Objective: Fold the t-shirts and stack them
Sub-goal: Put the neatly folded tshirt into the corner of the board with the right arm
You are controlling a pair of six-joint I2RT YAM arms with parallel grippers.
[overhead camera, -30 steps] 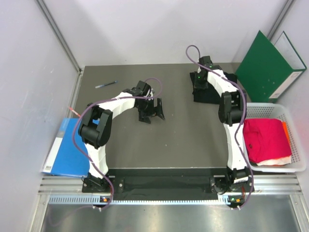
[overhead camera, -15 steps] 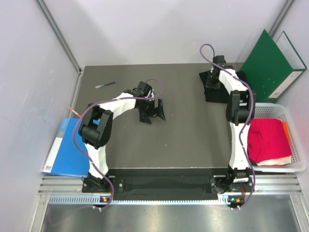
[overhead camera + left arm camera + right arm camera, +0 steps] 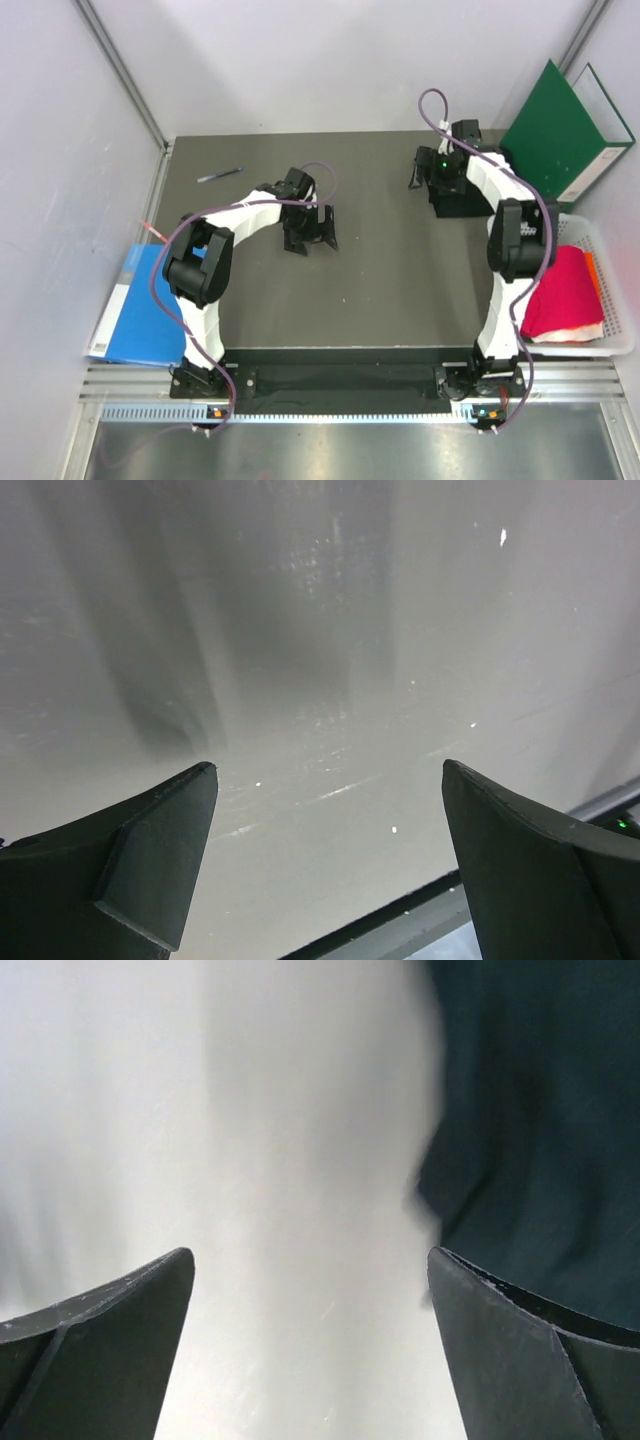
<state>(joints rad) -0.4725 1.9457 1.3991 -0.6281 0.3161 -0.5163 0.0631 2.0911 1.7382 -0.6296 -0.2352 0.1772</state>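
- My right claw (image 3: 310,1260) stands with its fingers spread wide and nothing between them; only bare table (image 3: 390,280) shows in the gap.
- The black t-shirt (image 3: 540,1110) lies just beside that claw, off my right finger. I cannot tell whether the finger touches the cloth.
- From above, the black t-shirt sits as a small dark bundle at the far right of the table, partly under my right arm and near the green folder (image 3: 555,140), which leans against the wall.
- My left claw (image 3: 330,770) is spread wide too, holding nothing, over the grey table left of the middle and well apart from both shirts.
- The magenta-red t-shirt (image 3: 565,290) lies folded in the white basket (image 3: 622,320) at the right edge of the table, behind my right arm's elbow.
- White cloth (image 3: 575,333) peeks out under its near edge, and a strip of orange cloth (image 3: 592,270) shows along its right side.
- A pen (image 3: 220,175) lies at the far left of the table.
- A blue folder (image 3: 135,305) lies at the table's left edge, beside my left arm.
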